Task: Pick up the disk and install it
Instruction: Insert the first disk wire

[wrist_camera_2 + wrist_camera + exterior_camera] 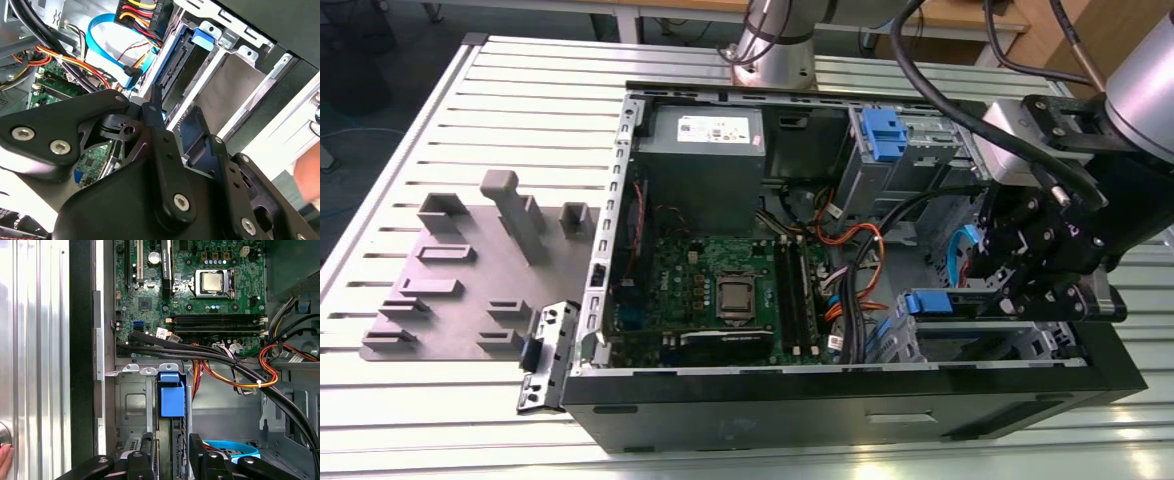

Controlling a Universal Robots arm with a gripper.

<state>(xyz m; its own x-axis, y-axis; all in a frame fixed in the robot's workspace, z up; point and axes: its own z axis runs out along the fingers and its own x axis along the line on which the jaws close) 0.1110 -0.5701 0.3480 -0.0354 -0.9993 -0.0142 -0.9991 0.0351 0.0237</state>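
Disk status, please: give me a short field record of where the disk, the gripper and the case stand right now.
disk: blue-framed disk standing on edge in the metal drive cage, blue tab toward the motherboard
gripper: gripper right at the disk's outer end, black fingers flanking it on either side
grip: cannot tell whether the fingers are clamped on it
case: open computer case lying on the slatted table, arm working at the corner drive bay on the exterior view's right
cables: black and orange cable bundle beside the cage
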